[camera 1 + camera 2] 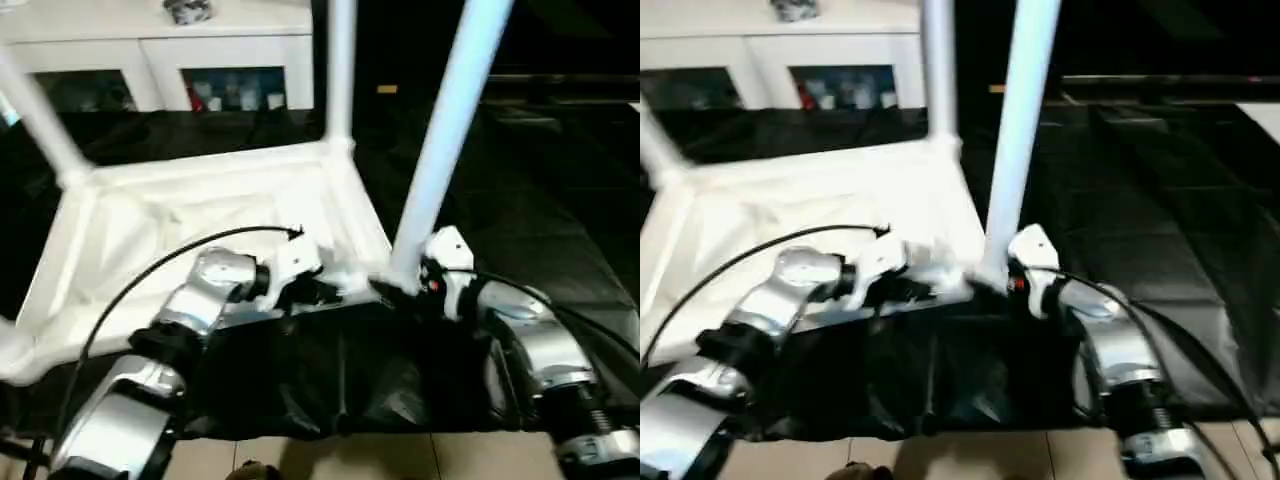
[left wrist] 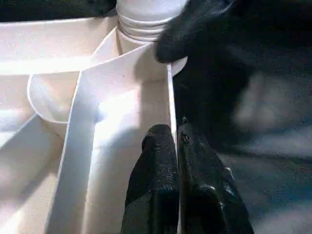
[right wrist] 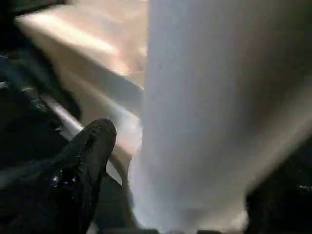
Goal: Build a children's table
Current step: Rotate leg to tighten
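The white tabletop lies upside down on the black work table, ribs facing up. White legs stand in its far left corner and far right corner. A third leg leans in the near right socket. My left gripper is shut on the thin near rim wall of the tabletop, close to that socket. My right gripper sits at the foot of this leg. One of its fingers stands a little off the tube, and the other is hidden behind it.
A white cabinet with glass doors stands behind the work table. The black cover spreads wide to the right of the tabletop. Pale floor tiles show past the table's near edge. A black cable arcs over my left forearm.
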{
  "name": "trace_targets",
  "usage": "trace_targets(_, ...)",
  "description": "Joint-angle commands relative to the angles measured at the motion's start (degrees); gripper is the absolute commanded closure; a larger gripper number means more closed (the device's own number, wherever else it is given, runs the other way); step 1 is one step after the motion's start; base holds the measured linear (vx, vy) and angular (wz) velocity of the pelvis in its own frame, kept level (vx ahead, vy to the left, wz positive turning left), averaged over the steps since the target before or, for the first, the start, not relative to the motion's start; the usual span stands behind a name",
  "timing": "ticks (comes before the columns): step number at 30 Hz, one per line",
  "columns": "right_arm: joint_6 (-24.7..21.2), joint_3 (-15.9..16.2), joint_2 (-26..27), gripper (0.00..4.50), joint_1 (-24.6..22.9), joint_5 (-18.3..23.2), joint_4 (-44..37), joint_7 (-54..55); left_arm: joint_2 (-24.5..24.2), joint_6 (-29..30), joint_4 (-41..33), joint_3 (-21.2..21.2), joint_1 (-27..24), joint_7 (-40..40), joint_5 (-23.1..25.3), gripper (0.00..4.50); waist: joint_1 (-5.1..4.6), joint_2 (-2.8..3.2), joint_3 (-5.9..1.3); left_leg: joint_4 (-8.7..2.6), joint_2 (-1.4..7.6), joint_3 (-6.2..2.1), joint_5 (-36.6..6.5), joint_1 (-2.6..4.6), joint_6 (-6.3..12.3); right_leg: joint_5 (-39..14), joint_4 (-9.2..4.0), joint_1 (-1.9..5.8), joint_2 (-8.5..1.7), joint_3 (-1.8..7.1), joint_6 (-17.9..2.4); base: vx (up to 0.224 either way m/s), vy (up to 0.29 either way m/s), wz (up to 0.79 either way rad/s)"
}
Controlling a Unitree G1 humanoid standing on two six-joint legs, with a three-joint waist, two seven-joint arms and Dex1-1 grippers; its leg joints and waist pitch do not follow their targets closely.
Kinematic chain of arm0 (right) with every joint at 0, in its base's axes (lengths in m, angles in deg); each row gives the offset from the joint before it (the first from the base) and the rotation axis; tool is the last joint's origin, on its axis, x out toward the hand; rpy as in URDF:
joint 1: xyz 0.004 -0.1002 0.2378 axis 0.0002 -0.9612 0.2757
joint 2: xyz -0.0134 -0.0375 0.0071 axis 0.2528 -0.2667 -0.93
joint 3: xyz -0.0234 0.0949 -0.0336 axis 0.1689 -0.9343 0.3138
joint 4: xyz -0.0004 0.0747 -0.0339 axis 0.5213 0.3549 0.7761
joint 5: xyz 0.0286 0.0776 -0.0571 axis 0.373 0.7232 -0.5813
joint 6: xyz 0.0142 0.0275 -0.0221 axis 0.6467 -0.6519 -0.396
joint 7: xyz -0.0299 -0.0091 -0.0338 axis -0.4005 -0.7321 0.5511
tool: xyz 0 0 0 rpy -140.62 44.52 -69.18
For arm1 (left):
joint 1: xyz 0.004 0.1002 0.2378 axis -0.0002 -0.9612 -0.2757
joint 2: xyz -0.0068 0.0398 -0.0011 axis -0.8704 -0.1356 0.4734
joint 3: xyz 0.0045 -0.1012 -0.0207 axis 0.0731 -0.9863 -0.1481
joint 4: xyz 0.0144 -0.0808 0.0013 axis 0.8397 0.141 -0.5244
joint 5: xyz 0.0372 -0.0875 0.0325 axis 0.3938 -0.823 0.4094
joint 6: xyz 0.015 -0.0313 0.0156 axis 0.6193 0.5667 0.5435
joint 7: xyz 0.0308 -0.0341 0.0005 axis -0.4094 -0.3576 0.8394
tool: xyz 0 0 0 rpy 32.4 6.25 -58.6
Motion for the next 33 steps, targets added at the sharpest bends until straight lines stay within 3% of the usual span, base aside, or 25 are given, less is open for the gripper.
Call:
trace_targets(1,0.5,2.2,-0.6,0.56,0.2,1.3,-2.0,-5.7,-0.3,-1.0,-1.1,0.5,-0.1,-3.9,-1.8,4.5,0.24,-0.97,-3.8,-3.54,2.3,-0.74,-8.8,2.02,5.73,1.3,-3.22,1.53,-2.22,0.6,-16.0,0.0,0.0,0.0)
trace_targets(5,1.1,4.1,-3.1,0.56,1.2,1.5,-1.5,-13.0,-2.5,-0.5,-1.7,0.6,-0.3,-9.0,-3.1,4.5,0.44,-1.15,-3.67,-3.72,2.38,-0.71,-10.4,2.13,4.87,-1.4,-3.31,1.43,-2.31,0.65,-16.2,0.0,0.0,0.0)
trace_targets(9,1.5,6.7,-4.6,0.93,2.1,1.3,-0.8,-18.6,-3.7,-0.2,-2.0,0.9,-0.3,-11.6,-3.7,4.5,0.59,-1.32,-3.63,-3.74,2.44,-0.66,-10.5,2.21,4.33,-1.6,-3.27,1.32,-2.4,0.73,-16.5,0.0,0.0,0.0)
trace_targets(11,1.5,7.2,-4.6,1.09,2.6,1.6,-0.4,-20.3,-4.2,0.1,-2.1,0.9,-0.2,-12.7,-3.9,4.5,0.74,-1.27,-3.7,-3.64,2.39,-0.64,-9.6,2.18,4.56,-0.7,-3.12,1.36,-2.42,0.73,-16.7,0.0,0.0,0.0)
trace_targets(15,0.8,7.6,-4.3,1.42,3.1,2.1,-0.4,-22.1,-4.8,1.0,-2.9,1.2,-0.7,-14.0,-4.0,4.5,1.04,-1.79,-3.82,-3.46,2.45,-0.6,-8.0,2.12,5.28,0.7,-2.83,1.45,-2.52,0.73,-16.8,0.0,0.0,0.0)
trace_targets(18,0.4,8.1,-4.0,1.69,2.9,2.4,-0.5,-22.9,-4.9,1.3,-3.4,0.9,-1.0,-13.7,-4.2,4.5,1.19,-1.66,-3.78,-3.46,2.42,-0.6,-7.3,2.07,5.54,1.4,-2.7,1.34,-2.4,0.65,-16.9,0.0,0.0,0.0)
trace_targets(19,0.1,8.1,-3.7,1.69,2.6,2.5,-0.6,-22.7,-4.8,1.6,-3.5,0.6,-1.1,-13.0,-4.3,4.5,1.19,-1.9,-3.79,-3.46,2.42,-0.59,-7.5,2.11,5.4,1.2,-2.67,1.36,-2.4,0.65,-16.9,0.0,0.0,0.0)
trace_targets(24,-2.5,6.3,-1.1,1.78,0.7,2.9,-1.6,-16.9,-3.2,2.2,-3.4,-1.1,-1.1,-5.6,-3.4,4.5,1.19,-2.14,-3.57,-3.68,2.43,-0.56,-9.2,2.15,4.42,-1.6,-3.04,1.21,-2.45,0.8,-16.2,0.0,0.0,0.0)
trace_targets(25,-2.4,5.6,0.2,1.78,0.3,1.9,-1.5,-13.0,-2.2,3.4,-3.4,-1.4,-0.9,-1.8,-2.4,4.5,1.2,-1.96,-3.49,-3.79,2.47,-0.55,-10.6,2.41,3.57,-3.9,-3.35,1.01,-2.54,0.85,-16.0,0.0,0.0,0.0)
trace_targets(27,-4.0,4.2,4.0,1.78,-0.4,0.1,-1.5,-3.8,0.5,6.1,-4.1,-1.8,-0.7,5.8,-0.7,4.5,0.89,-2.18,-3.2,-4.22,2.45,-0.73,-12.9,2.49,1.73,-7.3,-3.77,0.82,-2.58,0.98,-15.2,0.0,0.0,0.0)
trace_targets(30,-5.7,2.6,9.2,1.79,0.2,-1.4,-0.2,6.4,3.7,8.7,-5.8,-1.5,-0.9,10.9,0.3,4.5,0.05,-2.15,-3.11,-4.84,2.29,-1.11,-16.3,2.51,-1.58,-14.2,-4.3,0.75,-2.71,1.0,-12.5,0.0,0.0,0.0)
trace_targets(33,-5.7,1.1,17.2,1.79,2.9,-3.3,4.2,19.0,8.1,10.5,-7.7,0.2,-1.5,15.4,1.8,4.5,-0.97,-2.02,-3.18,-5.09,2.13,-1.32,-17.7,2.3,-2.95,-14.8,-4.5,0.52,-2.55,0.99,-11.2,0.0,0.0,0.0)
